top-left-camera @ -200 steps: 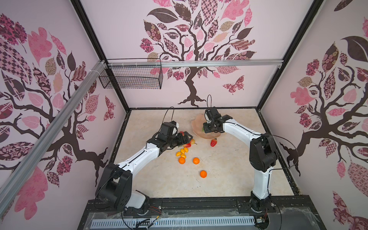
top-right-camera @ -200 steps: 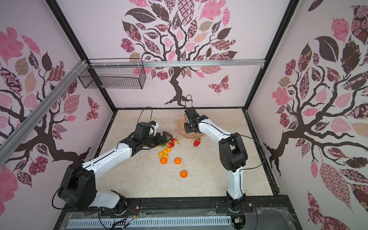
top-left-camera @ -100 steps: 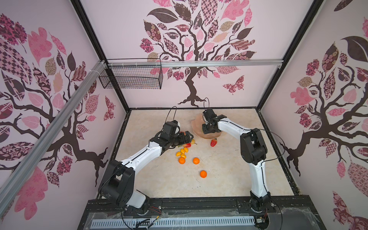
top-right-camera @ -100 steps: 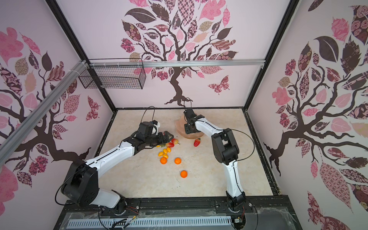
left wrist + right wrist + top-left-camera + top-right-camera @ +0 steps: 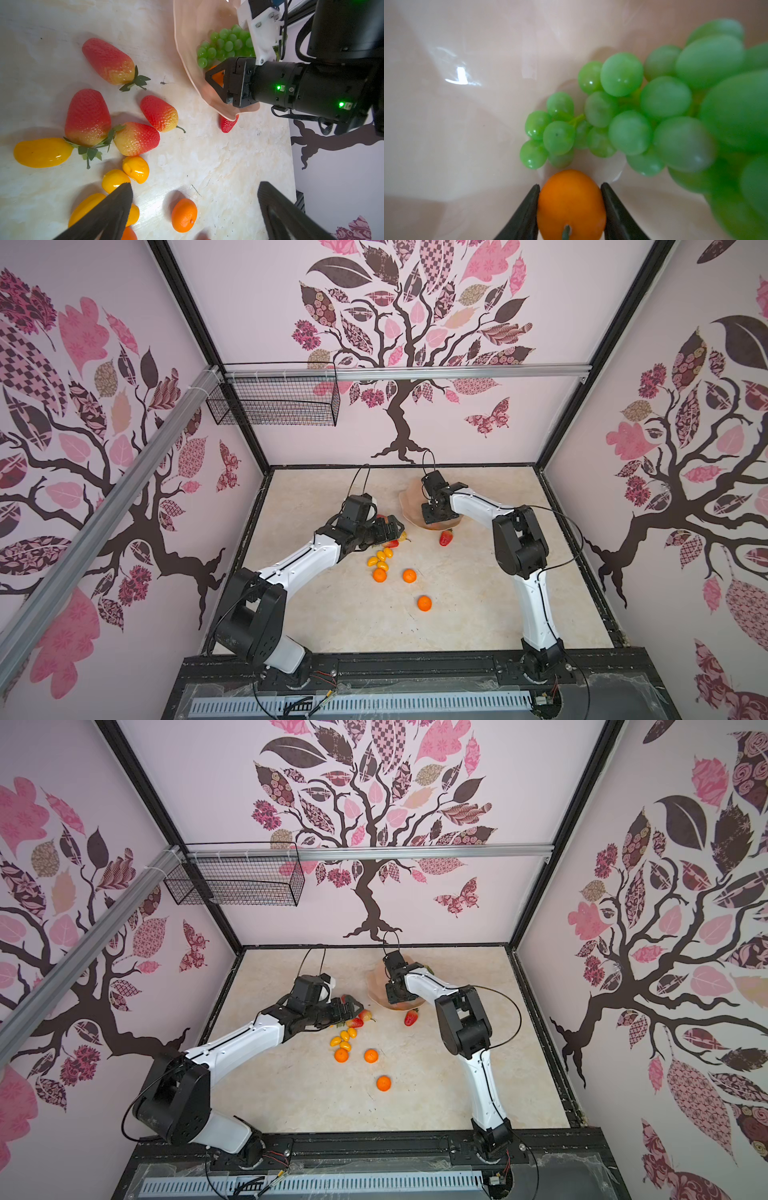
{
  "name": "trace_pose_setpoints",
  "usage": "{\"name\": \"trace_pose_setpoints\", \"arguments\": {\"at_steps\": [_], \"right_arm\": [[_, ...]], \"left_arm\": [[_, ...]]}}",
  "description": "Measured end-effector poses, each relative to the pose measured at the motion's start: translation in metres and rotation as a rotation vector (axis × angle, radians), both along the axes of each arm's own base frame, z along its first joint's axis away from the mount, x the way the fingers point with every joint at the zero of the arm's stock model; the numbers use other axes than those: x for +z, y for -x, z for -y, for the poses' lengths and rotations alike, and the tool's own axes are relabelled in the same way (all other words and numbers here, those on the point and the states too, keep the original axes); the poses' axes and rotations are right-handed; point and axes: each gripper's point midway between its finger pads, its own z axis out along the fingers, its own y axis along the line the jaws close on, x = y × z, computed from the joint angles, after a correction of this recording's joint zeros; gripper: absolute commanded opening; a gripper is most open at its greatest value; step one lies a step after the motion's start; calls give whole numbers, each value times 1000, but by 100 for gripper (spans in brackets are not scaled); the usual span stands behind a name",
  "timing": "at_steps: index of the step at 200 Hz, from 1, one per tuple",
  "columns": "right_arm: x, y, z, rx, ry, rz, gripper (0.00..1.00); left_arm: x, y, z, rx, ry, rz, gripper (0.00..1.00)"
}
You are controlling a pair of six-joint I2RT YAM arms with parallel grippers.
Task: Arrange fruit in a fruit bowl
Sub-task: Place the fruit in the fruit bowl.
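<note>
The peach-pink fruit bowl (image 5: 409, 501) (image 5: 376, 986) sits at the back of the table. Inside it lies a green grape bunch (image 5: 224, 43) (image 5: 633, 116). My right gripper (image 5: 434, 517) (image 5: 397, 997) (image 5: 570, 191) reaches down into the bowl (image 5: 467, 124), shut on an orange fruit (image 5: 571, 203) with a green stem, beside the grapes. My left gripper (image 5: 395, 526) (image 5: 353, 1006) (image 5: 194, 185) hangs open over the loose fruit. Several strawberries (image 5: 87, 116) and yellow tomatoes (image 5: 136, 169) lie below it. An orange oval fruit (image 5: 184, 215) lies on the table between its fingers.
Three tangerines (image 5: 424, 603) (image 5: 383, 1083) lie further forward on the table, near yellow tomatoes (image 5: 380, 558). One strawberry (image 5: 445, 537) (image 5: 410, 1017) lies just in front of the bowl's rim (image 5: 228, 112). A black wire basket (image 5: 274, 402) hangs on the back left rail.
My right arm's elbow has swung inward and its gripper has shifted slightly over the bowl, still holding the orange fruit. The left gripper has barely moved.
</note>
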Motion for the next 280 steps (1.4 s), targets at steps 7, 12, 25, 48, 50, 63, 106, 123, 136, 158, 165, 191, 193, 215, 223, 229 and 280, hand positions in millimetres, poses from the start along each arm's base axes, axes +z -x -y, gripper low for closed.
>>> {"name": "trace_pose_setpoints", "arguments": {"at_steps": [7,12,25,48,50,63,106,123,136,158,165,191,193,215,223,229,280], "right_arm": [[0,0,1,-2,1,0,51],[-1,0,1,-2,3,-1,52],[-3,0,2,-5,5,-5,54],[-4,-2,3,-8,5,-5,56],[-4,-1,3,-7,6,-6,56],[-4,-1,3,-7,6,-6,56],[0,-2,3,-5,3,-5,62],[4,-2,2,-2,-4,0,63],[10,0,1,2,-17,11,63],[31,12,3,9,-49,36,64],[40,17,4,12,-65,51,64],[79,39,1,29,-150,119,64],[82,41,1,30,-157,124,64],[104,68,-4,60,-211,170,63],[108,79,-8,77,-220,175,63],[110,87,-13,94,-226,180,63],[91,160,-50,217,-256,93,62]], "left_arm": [[0,0,0,-2,1,-1,98],[0,0,0,-3,2,-2,98],[0,1,1,-5,4,-2,98],[0,2,2,-12,7,-7,98],[0,2,2,-12,8,-7,98],[0,3,2,-13,7,-9,98],[1,7,0,-27,-5,-11,98],[12,12,-3,-33,-5,7,98],[24,15,-5,-35,2,33,98],[47,23,-9,-41,17,83,98],[54,26,-11,-43,22,101,98],[66,46,-24,-36,25,138,98],[67,48,-25,-34,24,138,98],[63,63,-36,-25,7,125,98],[61,68,-39,-24,2,117,98],[59,72,-41,-22,-1,114,98],[40,91,-48,-26,-10,56,98]]}}
